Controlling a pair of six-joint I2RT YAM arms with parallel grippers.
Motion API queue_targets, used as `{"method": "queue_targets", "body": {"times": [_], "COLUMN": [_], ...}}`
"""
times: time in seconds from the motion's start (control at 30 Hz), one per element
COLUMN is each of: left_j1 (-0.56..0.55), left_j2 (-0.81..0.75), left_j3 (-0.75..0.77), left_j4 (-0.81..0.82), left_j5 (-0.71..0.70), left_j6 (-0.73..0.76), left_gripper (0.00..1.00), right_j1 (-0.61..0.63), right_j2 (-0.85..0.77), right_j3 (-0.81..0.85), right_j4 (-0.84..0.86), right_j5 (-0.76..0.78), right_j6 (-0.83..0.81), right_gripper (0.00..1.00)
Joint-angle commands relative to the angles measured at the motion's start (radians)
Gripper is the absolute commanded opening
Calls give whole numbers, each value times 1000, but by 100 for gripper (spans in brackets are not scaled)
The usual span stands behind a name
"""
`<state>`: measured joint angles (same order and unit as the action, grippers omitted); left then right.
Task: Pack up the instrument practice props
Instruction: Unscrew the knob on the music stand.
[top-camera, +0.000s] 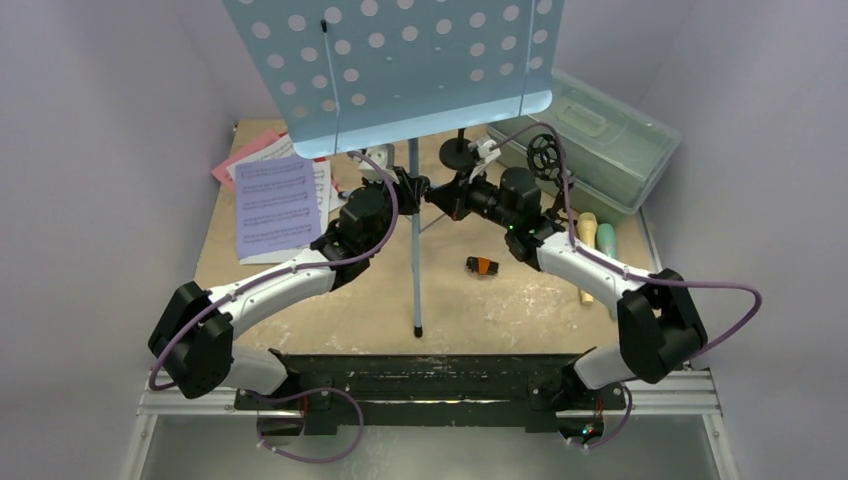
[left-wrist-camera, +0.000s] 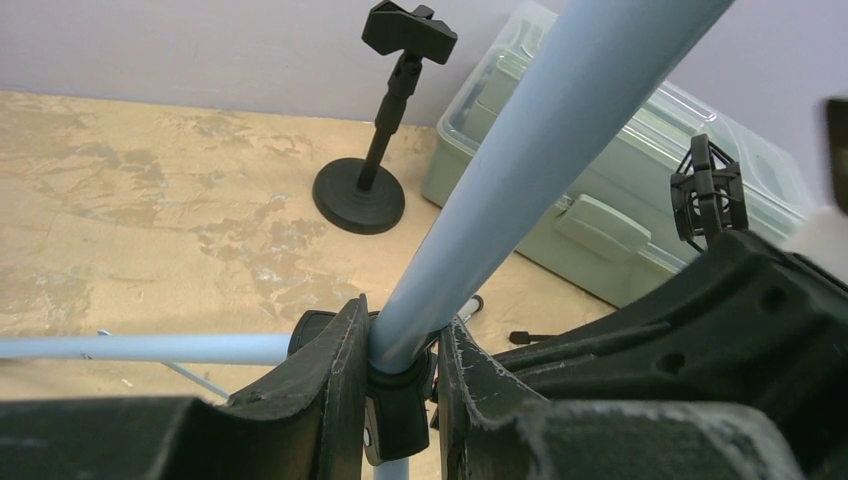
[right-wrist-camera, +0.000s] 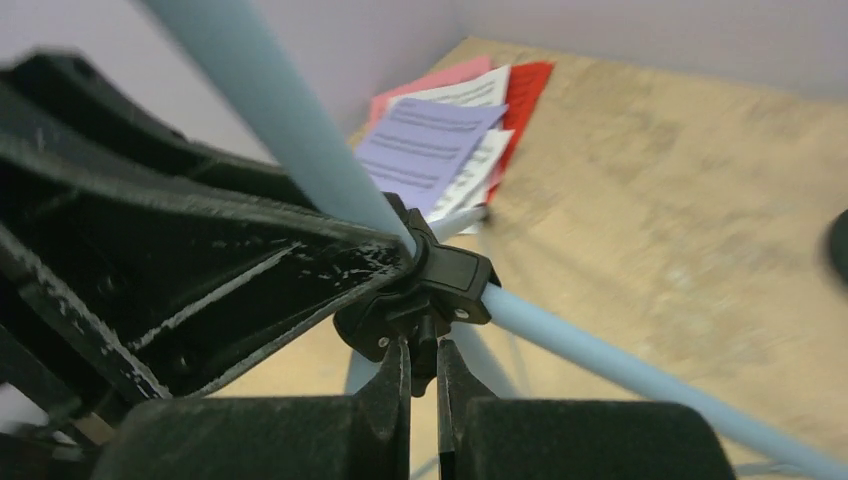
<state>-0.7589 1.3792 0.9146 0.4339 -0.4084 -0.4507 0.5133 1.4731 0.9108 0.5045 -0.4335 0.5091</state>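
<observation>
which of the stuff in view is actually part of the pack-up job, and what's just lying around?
Job:
- music stand
- music pages
- toy microphones
- mic holder on round base
- shock-mount holder
- plastic case

Lying about:
- small orange-and-black item, too small to identify

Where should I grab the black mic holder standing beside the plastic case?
Probably the thin upright stem of the black mic holder, midway between round base and clip, approaching level from the side away from the case; the base is too wide.
</observation>
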Motion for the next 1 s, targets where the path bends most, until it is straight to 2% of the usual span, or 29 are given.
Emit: {"method": "queue_targets", "body": {"times": [0.0,0.13,0.23,0.33,0.4,0.47,0.57,0.6,0.7,0.8,0.87,0.97], "left_j1": [0,-1,-1,0,0,1,2,3,3,7,12,27], "left_j2": [-34,-38,-39,-37,-36,-34,-33,-33,-39,-49,-66,-103], "left_j3": [15,12,13,15,17,18,28,30,33,26,7,-30], "left_j4": [-3,-3,-3,-4,-6,-6,-17,-25,-43,-55,-47,-36], "left_j5": [20,16,14,14,14,14,14,14,20,58,125,226], "left_j6": [-108,-104,-99,-96,-92,-90,-80,-76,-46,14,68,142], "left_gripper": [0,0,0,0,0,0,0,6,30,47,61,74], "right_j1": [137,210,244,247,245,245,222,204,109,39,30,-4], "right_j2": [-43,-33,-36,-52,-67,-84,-114,-127,-167,-205,-227,-234], "right_j3": [84,90,44,-6,-14,1,37,52,104,112,81,49], "right_j4": [-141,-170,-85,17,17,-52,-225,-295,-467,-615,-664,-682], "right_j5": [158,344,497,593,594,525,334,265,8,-164,-205,-269], "right_j6": [-726,-1020,-1176,-1247,-1237,-1189,-1094,-1076,-1022,-1072,-1129,-1154], "right_gripper": [0,0,0,0,0,14,48,56,68,71,74,76]}}
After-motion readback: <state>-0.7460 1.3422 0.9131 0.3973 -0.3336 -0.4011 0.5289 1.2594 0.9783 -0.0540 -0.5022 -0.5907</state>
